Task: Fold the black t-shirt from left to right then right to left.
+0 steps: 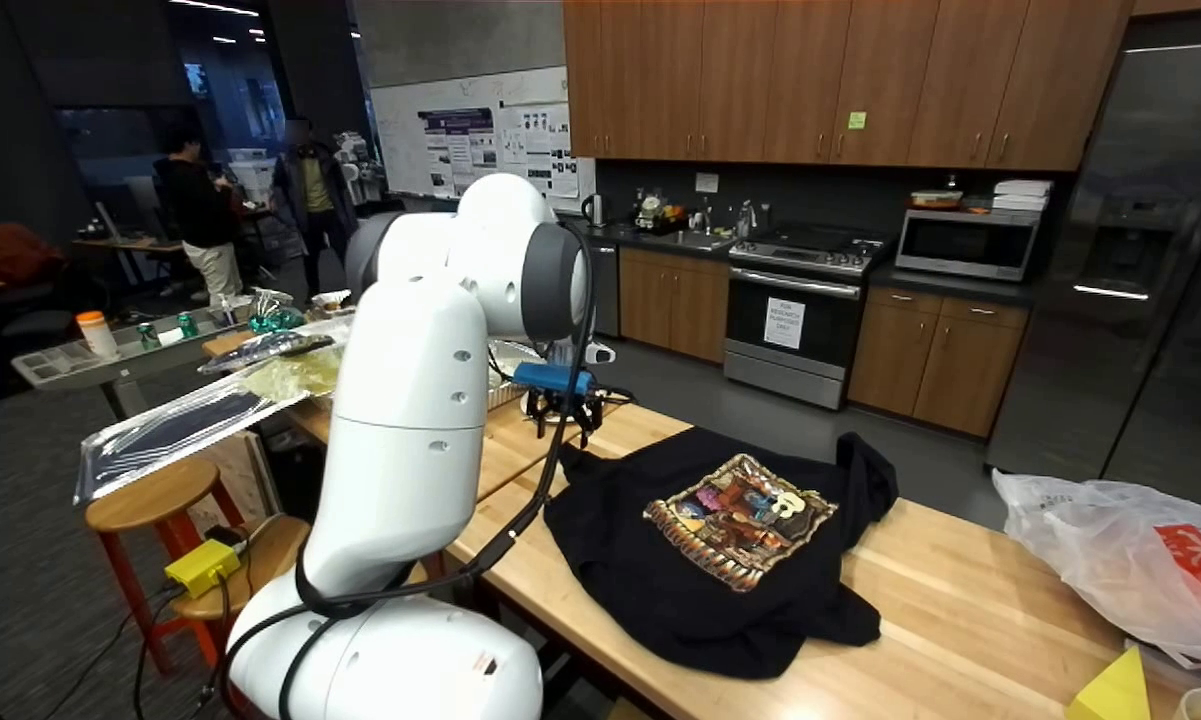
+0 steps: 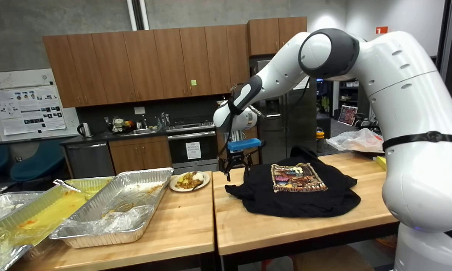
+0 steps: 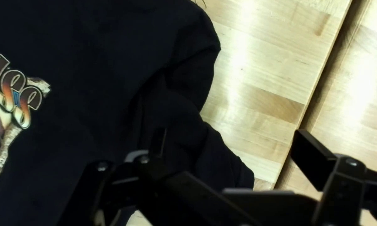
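Where the black t-shirt (image 2: 297, 205) ends at left, we see the gripper (image 2: 238, 174) spread wide above the table (image 2: 252, 231).

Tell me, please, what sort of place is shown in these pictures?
Probably a shared kitchen in a research lab or office. The signs of this are an oven bearing a notice that reads "FOR RESEARCH PURPOSES ONLY", a large refrigerator, and a whiteboard with posters.
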`<state>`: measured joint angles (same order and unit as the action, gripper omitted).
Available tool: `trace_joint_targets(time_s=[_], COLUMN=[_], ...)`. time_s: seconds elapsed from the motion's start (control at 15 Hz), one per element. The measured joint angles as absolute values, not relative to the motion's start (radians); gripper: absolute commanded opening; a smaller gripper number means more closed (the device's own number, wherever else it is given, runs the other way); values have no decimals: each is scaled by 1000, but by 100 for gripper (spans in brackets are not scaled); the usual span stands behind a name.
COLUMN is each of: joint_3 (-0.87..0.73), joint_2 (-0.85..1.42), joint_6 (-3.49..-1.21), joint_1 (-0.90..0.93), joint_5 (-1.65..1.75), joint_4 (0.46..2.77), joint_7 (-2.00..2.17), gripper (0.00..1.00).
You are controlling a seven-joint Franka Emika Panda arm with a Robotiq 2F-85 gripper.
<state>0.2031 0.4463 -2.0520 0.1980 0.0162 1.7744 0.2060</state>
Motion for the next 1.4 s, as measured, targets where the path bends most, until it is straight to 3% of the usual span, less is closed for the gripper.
trace_joint_targets(time_s=[1.4], joint_3=[114], joint_2=[744], joint_6=[-1809], joint_1=[331], joint_5=[80], joint_4=[1386], joint_7=[311], gripper=[100])
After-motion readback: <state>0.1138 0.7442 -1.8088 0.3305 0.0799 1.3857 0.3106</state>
